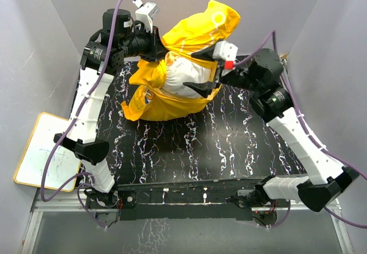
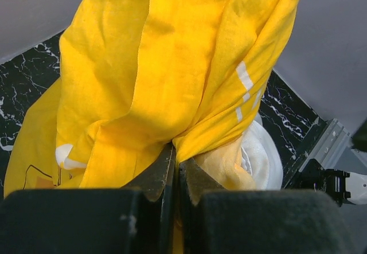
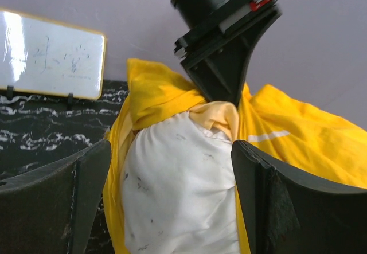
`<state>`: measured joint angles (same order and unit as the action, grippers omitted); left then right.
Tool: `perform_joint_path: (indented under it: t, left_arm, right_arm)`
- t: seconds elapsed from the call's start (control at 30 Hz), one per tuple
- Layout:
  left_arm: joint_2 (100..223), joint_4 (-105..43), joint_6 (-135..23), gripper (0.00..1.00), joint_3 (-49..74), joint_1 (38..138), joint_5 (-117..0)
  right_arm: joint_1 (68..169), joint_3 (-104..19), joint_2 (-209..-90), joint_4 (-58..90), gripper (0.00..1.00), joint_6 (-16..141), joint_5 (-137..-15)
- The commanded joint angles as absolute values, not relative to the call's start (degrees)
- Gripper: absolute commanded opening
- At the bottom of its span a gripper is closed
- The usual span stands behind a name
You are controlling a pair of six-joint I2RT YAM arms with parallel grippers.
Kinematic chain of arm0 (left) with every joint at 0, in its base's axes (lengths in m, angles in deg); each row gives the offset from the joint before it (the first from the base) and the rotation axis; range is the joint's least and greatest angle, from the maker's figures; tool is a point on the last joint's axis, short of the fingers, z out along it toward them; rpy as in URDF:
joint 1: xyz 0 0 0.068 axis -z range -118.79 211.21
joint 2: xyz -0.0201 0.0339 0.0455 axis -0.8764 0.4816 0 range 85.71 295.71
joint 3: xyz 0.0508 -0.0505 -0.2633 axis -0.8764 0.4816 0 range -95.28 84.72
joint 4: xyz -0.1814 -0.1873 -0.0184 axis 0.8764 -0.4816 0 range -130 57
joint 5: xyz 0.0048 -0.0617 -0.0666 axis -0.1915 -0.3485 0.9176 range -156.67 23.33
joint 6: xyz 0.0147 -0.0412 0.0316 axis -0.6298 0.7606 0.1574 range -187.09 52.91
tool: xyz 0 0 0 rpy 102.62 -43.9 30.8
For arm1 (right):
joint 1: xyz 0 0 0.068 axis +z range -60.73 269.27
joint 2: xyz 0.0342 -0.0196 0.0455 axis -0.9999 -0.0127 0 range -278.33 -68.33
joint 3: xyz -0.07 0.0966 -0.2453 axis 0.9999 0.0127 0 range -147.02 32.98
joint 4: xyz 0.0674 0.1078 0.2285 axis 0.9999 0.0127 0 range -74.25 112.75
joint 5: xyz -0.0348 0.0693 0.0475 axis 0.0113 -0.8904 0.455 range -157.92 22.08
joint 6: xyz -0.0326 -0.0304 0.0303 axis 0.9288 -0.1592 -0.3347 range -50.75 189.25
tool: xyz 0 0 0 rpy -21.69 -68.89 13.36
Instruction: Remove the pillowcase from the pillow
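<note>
Currently the pillowcase [image 1: 200, 30] is pinched by the left gripper [image 2: 175, 174] and hoisted near the tabletop's [image 1: 189, 145] far edge, so the bared pillow [image 3: 172, 208] can be braced by the wide-spread right gripper [image 1: 191, 69], contact seemingly not yet made.

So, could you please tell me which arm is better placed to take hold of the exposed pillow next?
Right, probably. The right gripper is open, with its fingers on either side of the bare pillow, while the left gripper is shut on the pillowcase.
</note>
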<state>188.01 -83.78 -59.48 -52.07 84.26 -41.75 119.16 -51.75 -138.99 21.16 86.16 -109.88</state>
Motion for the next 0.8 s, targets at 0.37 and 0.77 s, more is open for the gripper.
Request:
perform_joint_path:
  t: [0.37,0.77]
  left_arm:
    - [186.95,-85.73,-58.96,0.00,-54.88,83.71,-39.84]
    - [183.71,-86.08,-61.22,0.00,-55.30,83.71,-39.05]
  right_arm:
    - [132.85,-63.98,-151.03,39.28,0.88,115.88,-93.90]
    - [134.60,-58.10,-153.35,36.11,0.51,118.81,-74.57]
